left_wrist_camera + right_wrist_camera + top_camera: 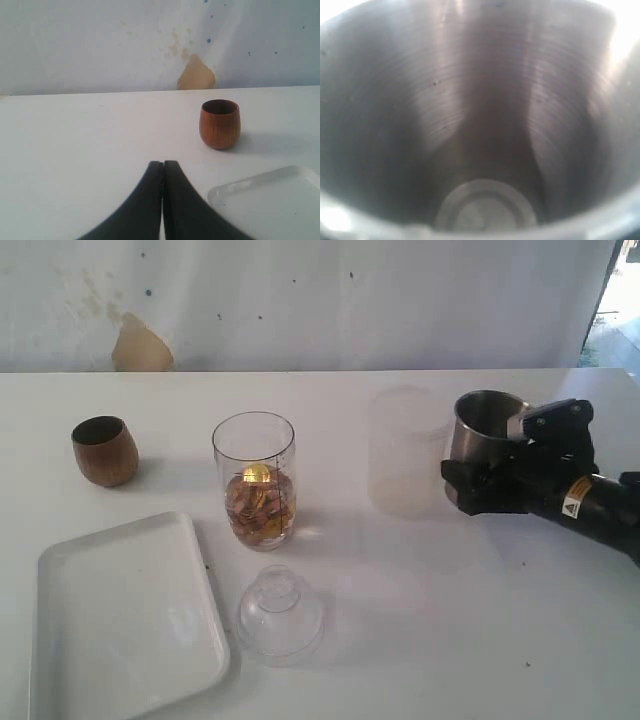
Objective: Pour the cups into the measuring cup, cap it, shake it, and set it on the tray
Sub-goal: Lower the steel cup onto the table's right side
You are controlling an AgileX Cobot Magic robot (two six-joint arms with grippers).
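i count three cups: one wooden cup (105,450), one steel tumbler (480,428), one frosted plastic cup (404,455). measuring cup (254,455): one. cap (279,613): one. tray (120,620): one. gold pieces (258,505) inside the measuring cup overlap; i cannot give their number.

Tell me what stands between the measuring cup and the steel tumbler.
The frosted plastic cup stands upright on the table between the measuring cup and the steel tumbler. Only the exterior view shows this.

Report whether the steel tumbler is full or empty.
Empty: the right wrist view looks into the steel tumbler and shows bare metal down to its bottom.
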